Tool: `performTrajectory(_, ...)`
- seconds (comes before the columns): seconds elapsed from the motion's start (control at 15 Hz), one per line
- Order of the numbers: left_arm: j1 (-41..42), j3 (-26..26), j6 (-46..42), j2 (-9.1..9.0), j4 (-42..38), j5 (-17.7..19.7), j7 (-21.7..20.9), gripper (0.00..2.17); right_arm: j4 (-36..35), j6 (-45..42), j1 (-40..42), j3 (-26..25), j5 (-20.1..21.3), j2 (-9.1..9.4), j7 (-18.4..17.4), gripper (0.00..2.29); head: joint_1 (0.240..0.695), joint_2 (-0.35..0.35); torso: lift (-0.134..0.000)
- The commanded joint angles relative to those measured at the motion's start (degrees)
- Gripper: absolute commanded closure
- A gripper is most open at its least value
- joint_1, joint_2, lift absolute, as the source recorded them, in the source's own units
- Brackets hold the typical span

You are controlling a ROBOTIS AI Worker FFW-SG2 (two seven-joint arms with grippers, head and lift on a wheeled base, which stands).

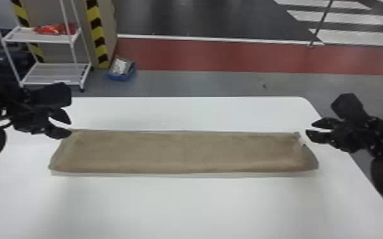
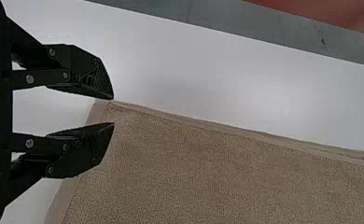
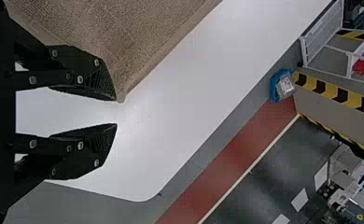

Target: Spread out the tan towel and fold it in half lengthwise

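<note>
Lay on the table point(image 1: 181, 209) as a long, smooth strip of tan towel point(image 1: 181, 152). Bowed slightly along the near edge, ran straighter along the far one. Had fingers apart on left tool point(image 1: 70, 127) and right tool point(image 1: 310, 128), near its far corners.

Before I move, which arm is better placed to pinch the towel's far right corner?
Right, I'd say: the right gripper is open beside that corner, while the left gripper is at the far left corner, a towel's length away.
</note>
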Motion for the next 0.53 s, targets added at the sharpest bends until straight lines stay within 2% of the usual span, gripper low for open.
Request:
performTrajectory(0.0, 1.51, 0.50, -0.01, 0.17, -1.61, 0.71, 2.30, 0.12, -0.94, 0.59, 0.74, -0.18, -0.18, 0.45, -0.79, 0.12, 0.695, -0.104, -0.125)
performTrajectory(0.07, 2.39, 0.94, -0.01, 0.25, -2.75, 1.24, 3.27, 0.08, -1.82, 0.77, 1.35, -0.53, -0.54, 0.62, -0.97, 0.12, 0.695, -0.104, -0.125)
performTrajectory(0.47, 5.02, 4.11, 0.16, 0.52, -7.24, 2.65, 3.09, 0.08, -5.42, 2.70, 3.55, -1.76, -2.03, 0.53, -0.88, 0.12, 0.695, -0.104, -0.125)
